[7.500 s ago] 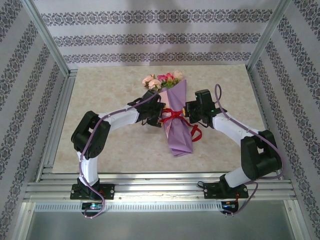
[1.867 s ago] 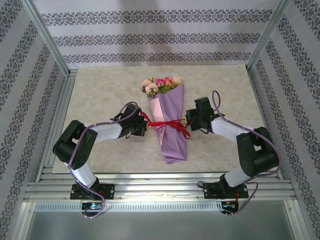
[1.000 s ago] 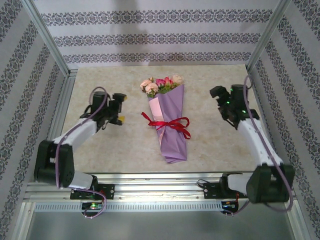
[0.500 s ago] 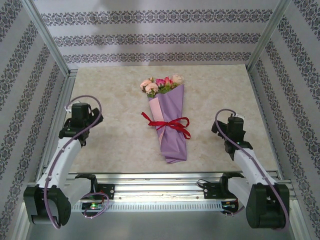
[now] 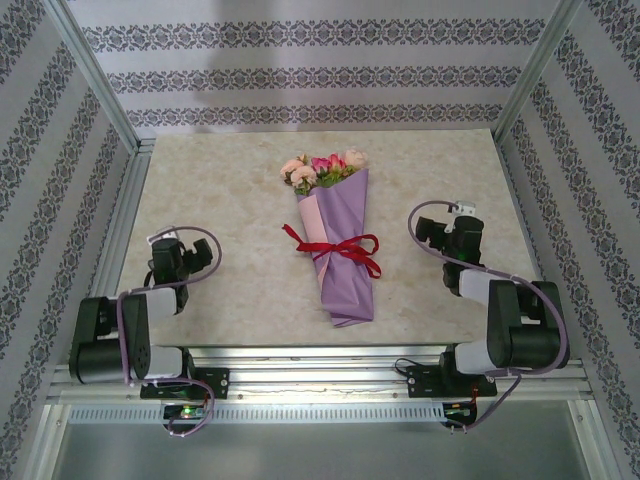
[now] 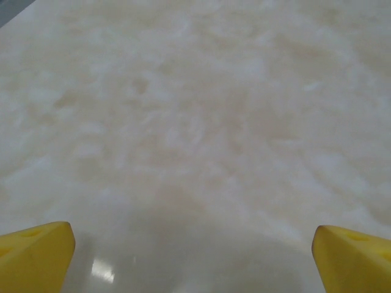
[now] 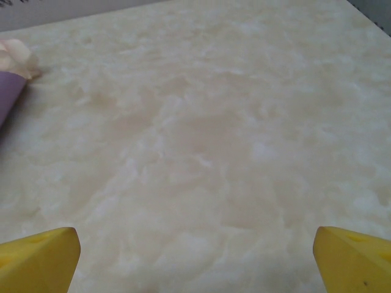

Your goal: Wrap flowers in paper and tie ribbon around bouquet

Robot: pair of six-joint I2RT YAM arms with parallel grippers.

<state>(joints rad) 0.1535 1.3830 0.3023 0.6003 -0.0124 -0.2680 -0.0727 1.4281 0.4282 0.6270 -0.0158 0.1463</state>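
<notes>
Top view, bouquet: the bouquet (image 5: 338,262) is lying flat in the middle of the table (image 5: 220,190), with the flowers (image 5: 322,168) pointing toward the far edge and the cone tip pointing toward the arm bases.
Top view, wrapping: the paper (image 5: 346,288) is enclosing the stems as a long purple cone, with a pink inner edge showing on its left side. The ribbon (image 5: 340,247) is circling the cone's middle in a red bow with trailing tails.
Top view, arms: the left gripper (image 5: 168,255) and the right gripper (image 5: 458,225) are sitting folded back, well apart from the bouquet on either side.
Left wrist view, claw: its yellow fingertips (image 6: 36,253) are standing spread at the lower corners, released and grasping nothing, with bare table between them.
Right wrist view, claw: it is also standing released and empty. A sliver of purple paper (image 7: 6,101) and a pale rose head (image 7: 15,56) are peeking in at the left edge, far from the jaws.
Handling: the bundle is probably light and soft. The paper is likely creasing easily, and the heads are looking crushable.
Hold: the cone just below the bow is looking safest, taken gently, never by the ribbon tails.
</notes>
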